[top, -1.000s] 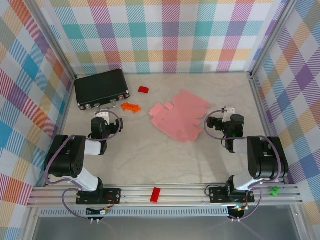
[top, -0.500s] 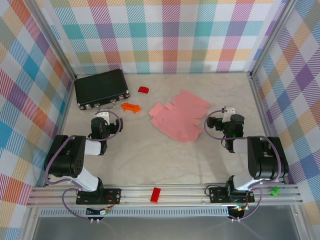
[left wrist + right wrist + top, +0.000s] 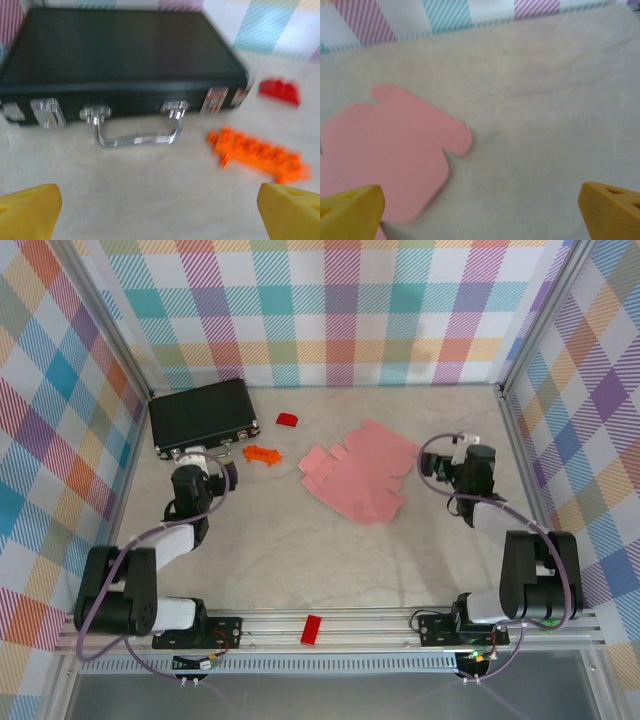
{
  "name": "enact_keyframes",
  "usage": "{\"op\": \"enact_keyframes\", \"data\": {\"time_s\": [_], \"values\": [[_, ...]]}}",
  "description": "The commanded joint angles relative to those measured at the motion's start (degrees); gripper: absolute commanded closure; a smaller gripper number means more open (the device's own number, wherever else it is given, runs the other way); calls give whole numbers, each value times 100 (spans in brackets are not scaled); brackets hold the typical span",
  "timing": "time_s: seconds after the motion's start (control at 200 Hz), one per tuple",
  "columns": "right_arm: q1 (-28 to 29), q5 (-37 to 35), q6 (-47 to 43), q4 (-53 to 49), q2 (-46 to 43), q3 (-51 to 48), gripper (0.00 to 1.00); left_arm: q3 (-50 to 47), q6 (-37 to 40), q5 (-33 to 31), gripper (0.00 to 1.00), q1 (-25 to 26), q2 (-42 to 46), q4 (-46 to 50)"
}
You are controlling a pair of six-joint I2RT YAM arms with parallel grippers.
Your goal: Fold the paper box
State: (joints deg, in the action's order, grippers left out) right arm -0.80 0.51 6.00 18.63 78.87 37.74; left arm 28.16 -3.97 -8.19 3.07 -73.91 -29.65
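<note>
Left gripper [image 3: 160,212] is spread wide and empty, facing case [image 3: 120,55]. Right gripper [image 3: 480,210] is spread wide and empty, beside flat box [image 3: 390,150].

The case [image 3: 120,55] lay flat on the table [image 3: 150,195], straight ahead of the fingers [image 3: 29,210] of the left gripper [image 3: 159,205], handle side toward them. Ahead of the right-hand finger sat a studded strip [image 3: 257,155], with a small block [image 3: 280,91] beyond it, past the case's corner. The paper box [image 3: 395,150] (a flat sheet) lay ahead of the right gripper [image 3: 481,205], before its left-hand finger, one flap reaching partway toward the other.
</note>
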Motion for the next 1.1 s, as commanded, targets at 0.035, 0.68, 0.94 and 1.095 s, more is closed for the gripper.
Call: {"op": "enact_keyframes", "data": {"time_s": [0.035, 0.68, 0.94, 1.095], "values": [[-19, 524, 839, -2066, -182, 670, 1, 677, -989, 418, 0, 295, 413, 1666], [1916, 1463, 889, -3798, 1442, 2223, 44, 3453, -1738, 2113, 79, 2478, -2492, 2831], [2215, 1021, 1249, -3789, 1760, 2043, 64, 4753, -1665, 2195, 100, 2470, -3931, 3141], [2224, 838, 1285, -3810, 1934, 2036, 67, 4921, -1703, 2110, 100, 2475, -4278, 3314]]}}
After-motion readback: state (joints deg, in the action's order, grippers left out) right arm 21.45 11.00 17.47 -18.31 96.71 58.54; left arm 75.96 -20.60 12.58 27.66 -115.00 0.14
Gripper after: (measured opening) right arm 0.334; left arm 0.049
